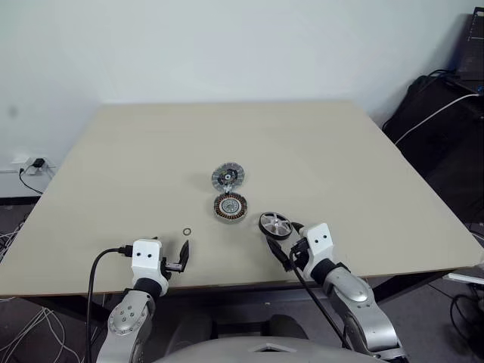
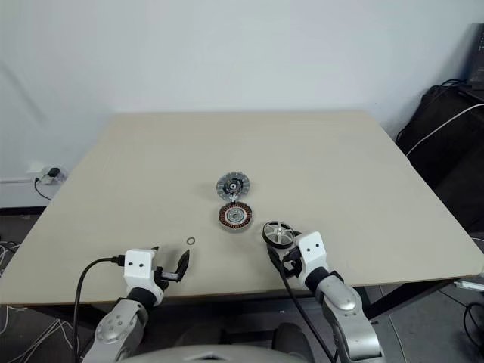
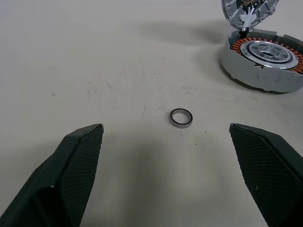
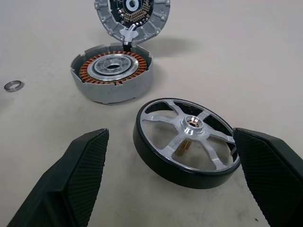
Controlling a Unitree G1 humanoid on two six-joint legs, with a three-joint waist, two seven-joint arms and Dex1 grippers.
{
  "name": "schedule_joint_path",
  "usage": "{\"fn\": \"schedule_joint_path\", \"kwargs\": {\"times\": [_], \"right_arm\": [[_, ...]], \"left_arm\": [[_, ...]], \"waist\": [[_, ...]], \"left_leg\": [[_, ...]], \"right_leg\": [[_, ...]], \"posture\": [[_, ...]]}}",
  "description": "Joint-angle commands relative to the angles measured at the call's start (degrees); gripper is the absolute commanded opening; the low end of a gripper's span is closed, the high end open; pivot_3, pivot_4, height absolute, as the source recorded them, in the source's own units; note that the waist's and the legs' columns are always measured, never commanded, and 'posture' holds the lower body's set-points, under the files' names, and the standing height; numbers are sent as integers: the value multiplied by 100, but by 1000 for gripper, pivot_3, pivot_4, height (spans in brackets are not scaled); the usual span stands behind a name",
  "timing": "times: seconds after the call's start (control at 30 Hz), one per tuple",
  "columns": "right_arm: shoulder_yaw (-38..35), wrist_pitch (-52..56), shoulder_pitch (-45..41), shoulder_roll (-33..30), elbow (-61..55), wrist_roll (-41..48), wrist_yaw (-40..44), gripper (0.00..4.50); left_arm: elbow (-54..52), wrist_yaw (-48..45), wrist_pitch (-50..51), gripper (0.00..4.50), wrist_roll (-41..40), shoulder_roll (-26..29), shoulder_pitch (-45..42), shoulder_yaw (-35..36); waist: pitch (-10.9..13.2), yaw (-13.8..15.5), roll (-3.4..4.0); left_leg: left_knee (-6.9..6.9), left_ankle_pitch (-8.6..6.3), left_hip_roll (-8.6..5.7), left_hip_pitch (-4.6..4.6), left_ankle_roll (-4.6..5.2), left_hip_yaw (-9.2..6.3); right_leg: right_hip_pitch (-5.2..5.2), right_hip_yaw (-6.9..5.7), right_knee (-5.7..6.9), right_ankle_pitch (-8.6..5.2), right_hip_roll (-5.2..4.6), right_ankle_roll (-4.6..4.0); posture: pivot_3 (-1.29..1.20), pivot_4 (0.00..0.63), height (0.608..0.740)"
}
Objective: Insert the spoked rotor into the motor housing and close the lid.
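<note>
Right gripper (image 4: 168, 177) gapes wide, empty, with the wheel (image 4: 187, 142) lying tilted between its fingers. It looks rigid, weighty and slick; grasp across the black rim. Beyond sit the housing (image 4: 112, 78) and lid (image 4: 131, 18). Left gripper (image 3: 165, 175) is wide open, empty, facing a small ring (image 3: 181, 117).

lid (image 3: 248, 10): far part cut off by frame edge | motor housing (image 3: 263, 61): one side cut off

You had both arms stretched forward and low, side by side. Your left gripper (image 1: 184, 255) was spread wide, holding nothing, fingers pointing ahead. Your right gripper (image 1: 283, 243) angled inward to the left, fingers (image 4: 78, 179) equally wide apart, likewise empty.
</note>
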Motion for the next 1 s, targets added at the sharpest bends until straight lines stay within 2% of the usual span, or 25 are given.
{"fn": "schedule_joint_path", "kwargs": {"times": [0.03,0.37,0.7,1.0], "right_arm": [[-71,-92,-76,28,-97,85,34,4458],[-47,-209,-68,84,36,-52,-73,4458],[41,-174,-141,224,26,-131,-129,4458],[51,-153,-204,254,13,-123,-146,4458]], "left_arm": [[-214,-10,-15,4500,3,6,-99,3],[-181,93,196,4500,-58,-77,-209,53],[400,195,587,4500,170,13,-1092,80],[1553,-88,718,4500,280,118,-2098,-88]], "waist": [[0,0,0],[-3,0,0],[-17,3,-3],[-21,8,-6]], "left_leg": [[0,0,0,0,0,0],[4,0,0,0,0,0],[17,2,0,3,1,0],[18,18,0,6,25,0]], "right_leg": [[0,0,0,0,0,0],[1,0,2,1,1,0],[7,3,7,16,31,-4],[9,6,7,31,36,-21]], "posture": [[0,0,740],[0,0,740],[0,0,740],[0,0,740]]}}
